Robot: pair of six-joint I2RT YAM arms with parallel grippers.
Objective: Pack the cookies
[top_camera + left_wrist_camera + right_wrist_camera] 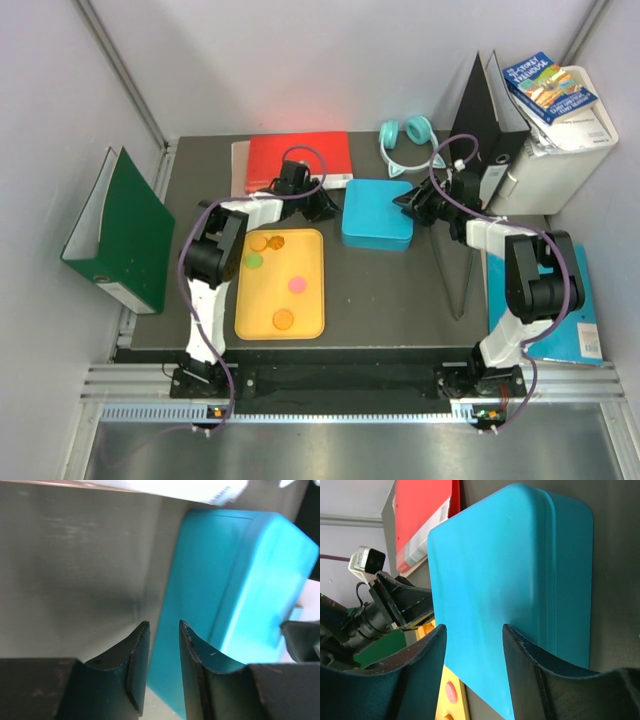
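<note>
Teal lidded box: shut, mid-bench toward the far edge, just right of the yellow tray
cookies: five loose on the tray, left of bench centre; two orange and a green at the tray's far-left corner, pink mid-tray, orange toward the near edge; none in the box
key relation: box flanked, left gripper at its left side, right gripper at its right side, about equally near
box axis: near square from above, no clear long axis
tray side: nearer the left arm
left gripper state: released, narrow gap, nothing between the fingers; box side just ahead-right, contact unclear
right gripper state: part shut, wider gap, hold unclear; lid top visible between the fingers, contact unclear
next (judgement): lid off first, likely a two-arm job
</note>
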